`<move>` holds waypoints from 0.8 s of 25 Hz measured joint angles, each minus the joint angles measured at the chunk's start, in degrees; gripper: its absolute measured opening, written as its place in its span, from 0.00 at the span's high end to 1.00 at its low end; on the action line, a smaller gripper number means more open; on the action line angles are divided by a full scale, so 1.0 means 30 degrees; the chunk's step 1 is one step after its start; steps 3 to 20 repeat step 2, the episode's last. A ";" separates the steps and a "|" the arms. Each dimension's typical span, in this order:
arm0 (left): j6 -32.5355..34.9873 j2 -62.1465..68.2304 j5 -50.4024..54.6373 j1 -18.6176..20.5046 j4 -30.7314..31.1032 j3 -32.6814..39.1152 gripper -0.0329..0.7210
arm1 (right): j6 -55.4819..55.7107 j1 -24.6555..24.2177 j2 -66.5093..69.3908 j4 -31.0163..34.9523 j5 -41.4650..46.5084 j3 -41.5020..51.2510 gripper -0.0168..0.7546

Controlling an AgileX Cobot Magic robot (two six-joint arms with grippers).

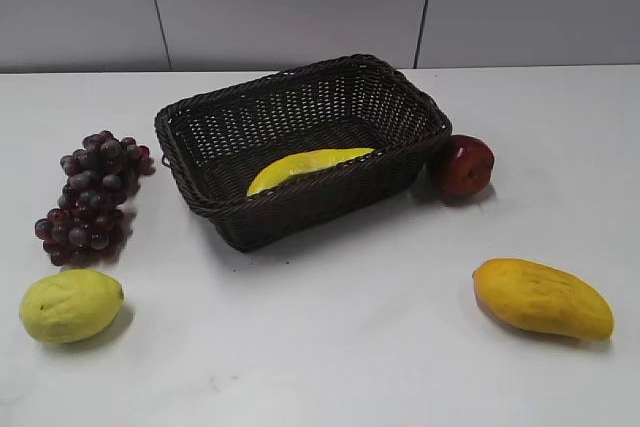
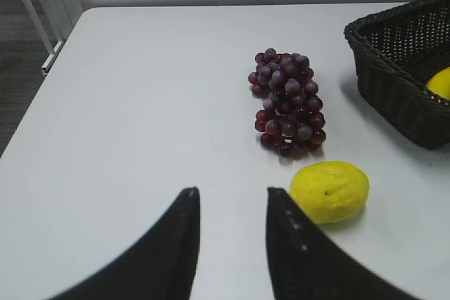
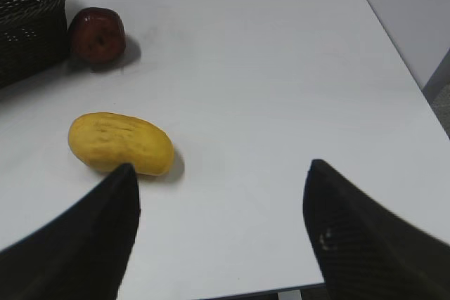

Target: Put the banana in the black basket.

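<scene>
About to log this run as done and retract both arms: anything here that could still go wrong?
Little risk. The banana lies inside the basket, one end propped toward the near wall, so a knock could shift it. The apple sits against the basket's right corner and could roll if the right gripper sweeps past.

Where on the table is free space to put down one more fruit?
Bare table lies between the lemon and mango, before the black basket. Crowded: grapes at its left, apple beside its right.

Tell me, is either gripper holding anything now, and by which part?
Nothing is held. The left gripper and right gripper are both open and empty above the table; the banana lies inside the black basket.
</scene>
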 joint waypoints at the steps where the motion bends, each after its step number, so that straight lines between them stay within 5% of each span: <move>1: 0.0000 0.0000 0.0000 0.0000 0.0000 0.0000 0.64 | 0.0000 0.0000 0.0000 0.0000 0.0000 0.0000 0.23; 20: 0.0000 0.0000 0.0000 0.0000 0.0000 0.0000 0.64 | 0.0000 0.0000 0.0000 0.0000 0.0000 0.0000 0.23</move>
